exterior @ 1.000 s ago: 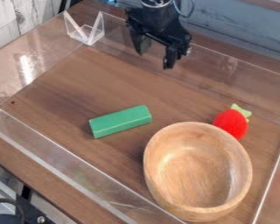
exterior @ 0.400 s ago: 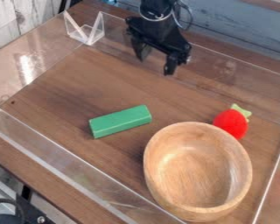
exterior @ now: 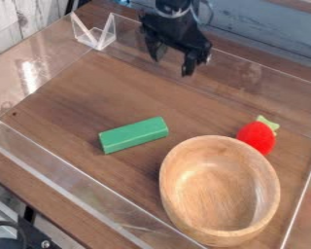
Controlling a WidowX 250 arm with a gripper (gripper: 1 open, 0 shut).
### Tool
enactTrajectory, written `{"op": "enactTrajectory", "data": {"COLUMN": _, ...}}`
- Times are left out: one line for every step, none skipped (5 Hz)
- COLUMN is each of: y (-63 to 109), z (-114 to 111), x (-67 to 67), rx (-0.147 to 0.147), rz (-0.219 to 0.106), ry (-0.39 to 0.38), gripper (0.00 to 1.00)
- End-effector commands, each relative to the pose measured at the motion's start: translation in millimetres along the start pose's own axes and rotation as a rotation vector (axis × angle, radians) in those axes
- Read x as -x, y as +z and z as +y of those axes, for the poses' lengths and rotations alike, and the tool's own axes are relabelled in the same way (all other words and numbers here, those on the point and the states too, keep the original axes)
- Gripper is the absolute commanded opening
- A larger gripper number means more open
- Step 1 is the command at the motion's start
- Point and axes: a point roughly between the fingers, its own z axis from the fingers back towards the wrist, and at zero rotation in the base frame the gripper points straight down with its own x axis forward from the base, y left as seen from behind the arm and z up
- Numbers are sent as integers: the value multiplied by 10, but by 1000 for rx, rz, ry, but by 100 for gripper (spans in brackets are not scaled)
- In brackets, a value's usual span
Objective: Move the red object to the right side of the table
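The red object [exterior: 259,134], a small strawberry-like toy with a green top, lies on the dark wood table [exterior: 93,102] at the right, touching or just behind the rim of the wooden bowl. My black gripper [exterior: 173,59] hangs at the far middle of the table, well away from the red object, up and to its left. Its fingers point down and stand open with nothing between them.
A round light wooden bowl [exterior: 221,188] fills the near right. A green rectangular block [exterior: 132,134] lies mid-table, left of the bowl. Low clear acrylic walls [exterior: 42,175] border the table, with a clear stand [exterior: 94,32] at the far left corner.
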Motion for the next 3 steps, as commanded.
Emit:
{"op": "enactTrajectory", "data": {"y": 133, "z": -70, "x": -187, "rx": -8, "rz": -43, "ry": 46, "gripper": 100}}
{"op": "enactTrajectory", "data": {"y": 145, "z": -147, "x": -85, "rx": -36, "rz": -20, "ry": 108, "gripper": 100}}
{"op": "enactTrajectory", "data": {"y": 152, "z": -223, "x": 31, "rx": -65, "rz": 5, "ry": 159, "gripper": 100}}
